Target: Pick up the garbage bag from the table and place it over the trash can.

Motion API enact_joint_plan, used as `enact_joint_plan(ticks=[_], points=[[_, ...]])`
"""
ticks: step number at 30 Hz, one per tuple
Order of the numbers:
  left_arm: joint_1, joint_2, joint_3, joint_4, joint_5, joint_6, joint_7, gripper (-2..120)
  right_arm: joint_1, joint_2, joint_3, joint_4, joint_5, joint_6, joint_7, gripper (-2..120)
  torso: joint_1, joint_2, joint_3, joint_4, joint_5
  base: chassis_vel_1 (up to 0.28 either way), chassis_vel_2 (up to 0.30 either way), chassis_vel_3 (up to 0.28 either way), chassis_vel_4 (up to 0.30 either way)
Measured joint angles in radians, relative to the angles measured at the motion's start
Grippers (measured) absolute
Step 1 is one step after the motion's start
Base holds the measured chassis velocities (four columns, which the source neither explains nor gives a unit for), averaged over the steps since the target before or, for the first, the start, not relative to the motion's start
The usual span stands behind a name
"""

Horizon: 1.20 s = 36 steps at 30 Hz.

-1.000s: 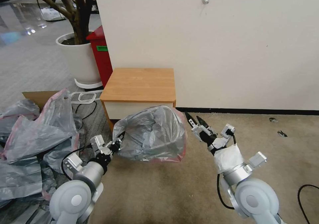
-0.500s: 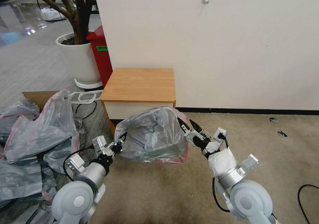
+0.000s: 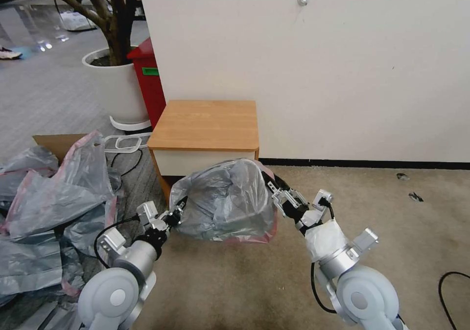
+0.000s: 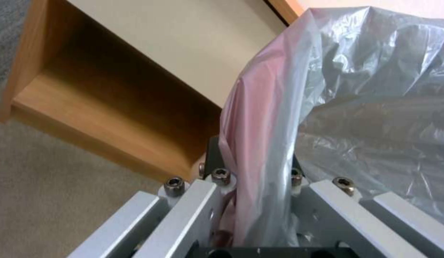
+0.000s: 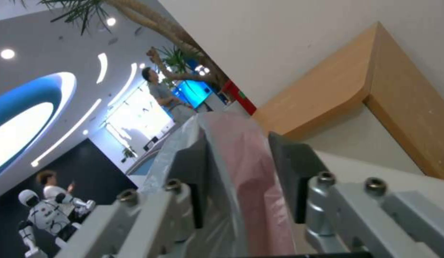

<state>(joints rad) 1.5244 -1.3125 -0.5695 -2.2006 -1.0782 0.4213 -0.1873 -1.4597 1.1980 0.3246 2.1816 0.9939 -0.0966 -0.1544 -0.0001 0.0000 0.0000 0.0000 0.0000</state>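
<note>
Left gripper point(image 3: 177, 211) pinches the pink-red rim of the garbage bag point(image 3: 223, 200) on the side nearer the wall corner; in the left wrist view the rim film point(image 4: 260, 150) runs down between the two pads and is clamped there; the right gripper point(image 3: 272, 188) stands at the opposite side of the bag, and in the right wrist view its pads are spread with a fold of pink rim point(image 5: 246, 172) lying in the gap, not yet squeezed.

The bag hangs in front of the table point(image 3: 205, 124), below the level of its top and across its white drawer front; it is off the table surface; its mouth is stretched sideways between the two grippers, so the long axis of the opening runs parallel to the table's front edge.

No trash can shows through the grey film; the bag hangs in the air in front of the table, not draped over anything.

Judgement: the coming move turns on the right side; the rim already lies between the right pads, so closing there comes first; after that both grippers hold opposite ends of the opening, and the mouth must travel downward relative to the table front.
</note>
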Motion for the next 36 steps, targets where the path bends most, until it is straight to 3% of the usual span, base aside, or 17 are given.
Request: enact_joint_plan(ticks=[1,2,3,6,17,36], points=[[0.0,0.0,0.0,-0.001,0.0,0.0,0.0,4,0.001,0.001,-0.001,0.003,-0.001,0.0,0.0,26,0.0,0.0,0.0,0.0,0.0,0.0,0.0,0.0,0.0],[0.0,0.0,0.0,-0.001,0.0,0.0,0.0,4,0.001,0.001,-0.001,0.003,-0.001,0.0,0.0,26,0.0,0.0,0.0,0.0,0.0,0.0,0.0,0.0,0.0],[-0.001,0.0,0.003,-0.005,0.001,0.0,0.0,4,0.004,0.0,0.001,0.008,-0.001,0.0,0.0,14,0.0,0.0,0.0,0.0,-0.0001,0.0,0.0,0.0,0.0],[0.002,0.0,0.009,-0.007,0.003,0.0,0.0,4,0.008,-0.001,0.003,0.008,-0.001,0.001,0.002,0,0.0,0.0,0.0,-0.0001,0.0,0.0,0.0,0.0,0.0],[0.028,-0.007,0.028,-0.024,0.022,0.0,0.024,4,0.045,0.002,0.012,-0.014,-0.004,0.01,0.041,0,0.0,0.0,0.0,0.0,0.0,0.0,0.0,0.0,0.0],[0.059,-0.018,0.064,-0.089,0.005,-0.003,0.053,4,0.118,-0.019,0.022,-0.174,-0.064,0.021,0.077,0,0.0,0.0,0.0,-0.0001,0.0001,0.0,0.0,0.0,0.0]])
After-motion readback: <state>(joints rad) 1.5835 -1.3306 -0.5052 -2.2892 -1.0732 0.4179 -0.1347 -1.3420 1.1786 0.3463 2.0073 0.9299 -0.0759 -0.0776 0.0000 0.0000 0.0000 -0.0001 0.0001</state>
